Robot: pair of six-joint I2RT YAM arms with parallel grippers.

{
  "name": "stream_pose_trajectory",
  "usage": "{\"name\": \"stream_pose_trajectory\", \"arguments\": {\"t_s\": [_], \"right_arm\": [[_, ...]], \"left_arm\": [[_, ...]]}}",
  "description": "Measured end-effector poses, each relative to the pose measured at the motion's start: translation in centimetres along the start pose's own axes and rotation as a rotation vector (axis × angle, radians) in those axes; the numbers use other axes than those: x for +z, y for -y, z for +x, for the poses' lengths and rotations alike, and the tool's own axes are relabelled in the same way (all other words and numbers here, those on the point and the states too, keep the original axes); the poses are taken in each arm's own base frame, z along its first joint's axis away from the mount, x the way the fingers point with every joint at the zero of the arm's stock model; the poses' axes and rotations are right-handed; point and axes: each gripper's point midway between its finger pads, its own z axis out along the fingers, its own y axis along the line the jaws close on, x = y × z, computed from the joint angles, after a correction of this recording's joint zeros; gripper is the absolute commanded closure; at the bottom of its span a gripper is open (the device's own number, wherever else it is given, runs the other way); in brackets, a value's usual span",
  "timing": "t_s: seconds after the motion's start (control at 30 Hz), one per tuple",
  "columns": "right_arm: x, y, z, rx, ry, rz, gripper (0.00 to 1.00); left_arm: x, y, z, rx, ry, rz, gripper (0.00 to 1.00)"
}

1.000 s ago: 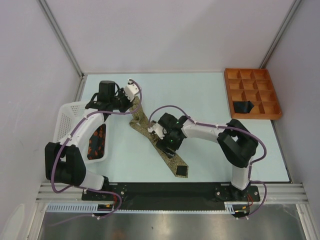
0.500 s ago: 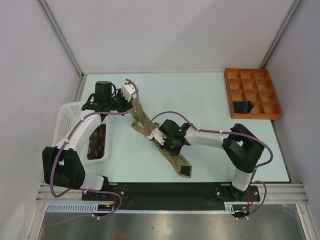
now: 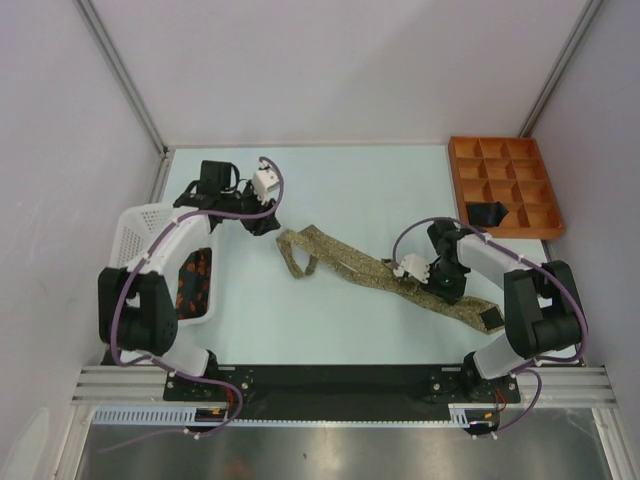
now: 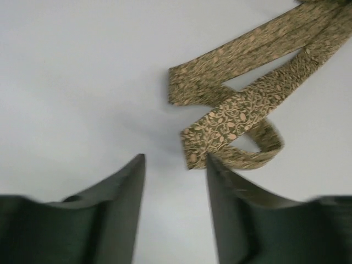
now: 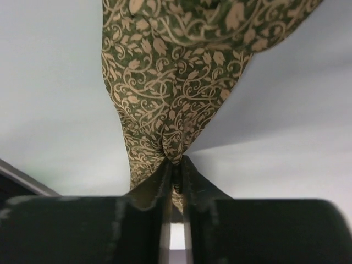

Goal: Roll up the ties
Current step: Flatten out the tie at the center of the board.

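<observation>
Olive tie (image 3: pixel 350 262): lies on the table (image 3: pixel 400 190), stretched from a looped, folded-over narrow end at 9 o'clock of the table's middle to its wide tip at 4 o'clock. Dark lining shows at that tip.
Right gripper (image 5: pixel 173 165): jaws pressed together on a pinch of the olive tie, the cloth gathered into a pleat between the fingers. From overhead it sits on the tie close to the wide tip, toward 4 o'clock.
Left gripper (image 4: pixel 173 159): fingers partway apart with only bare table between them, holding nothing. The tie's looped end lies just ahead, at 1 o'clock in its wrist view.
Black tie (image 3: pixel 487 213): a dark bundle in a near-left compartment of the orange tray (image 3: pixel 503 160), at the table's 2 o'clock corner.
White basket (image 3: pixel 135 215): at the 9 o'clock edge beside the left arm, with a dark patterned cloth (image 3: pixel 190 285) inside.
</observation>
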Motion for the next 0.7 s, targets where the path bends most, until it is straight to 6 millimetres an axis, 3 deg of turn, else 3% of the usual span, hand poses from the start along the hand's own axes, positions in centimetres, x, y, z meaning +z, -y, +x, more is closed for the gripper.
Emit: {"name": "stream_pose_trajectory", "arguments": {"t_s": [0.07, 0.1, 0.13, 0.17, 0.2, 0.3, 0.4, 0.5, 0.6, 0.7], "right_arm": [[-0.3, 0.4, 0.7, -0.009, -0.009, -0.011, 0.66], [-0.6, 0.6, 0.8, -0.007, -0.012, -0.019, 0.61], [-1.1, 0.9, 0.7, 0.003, -0.008, -0.022, 0.6], [-1.7, 1.3, 0.4, 0.019, 0.006, -0.02, 0.6], [-2.5, 1.8, 0.0, 0.034, 0.026, -0.016, 0.53], [-5.0, 3.0, -2.2, 0.102, 0.121, 0.002, 0.52], [-7.5, 3.9, -5.3, 0.192, 0.249, 0.013, 0.56], [-9.5, 4.2, -8.7, 0.244, 0.349, 0.007, 0.61], [-9.3, 3.9, -12.1, 0.267, 0.41, -0.034, 0.66], [-7.1, 3.3, -14.0, 0.307, 0.4, -0.104, 0.71]], "left_arm": [[1.1, -1.4, 0.9, -0.023, -0.033, -0.01, 0.15], [1.4, -2.0, 1.6, -0.029, -0.05, -0.019, 0.14], [1.5, -2.4, 2.0, -0.035, -0.06, -0.024, 0.05], [1.4, -2.7, 2.6, -0.038, -0.07, -0.028, 0.05], [1.2, -3.0, 2.8, -0.031, -0.073, -0.031, 0.04], [0.5, -3.2, 3.0, 0.019, -0.07, -0.041, 0.08], [0.5, -2.7, 3.2, 0.035, -0.078, -0.033, 0.21], [1.6, -2.1, 3.1, 0.05, -0.099, -0.02, 0.16], [4.1, -0.9, 2.9, 0.095, -0.141, 0.004, 0.18], [7.0, 0.3, 3.3, 0.122, -0.203, 0.047, 0.24]]}}
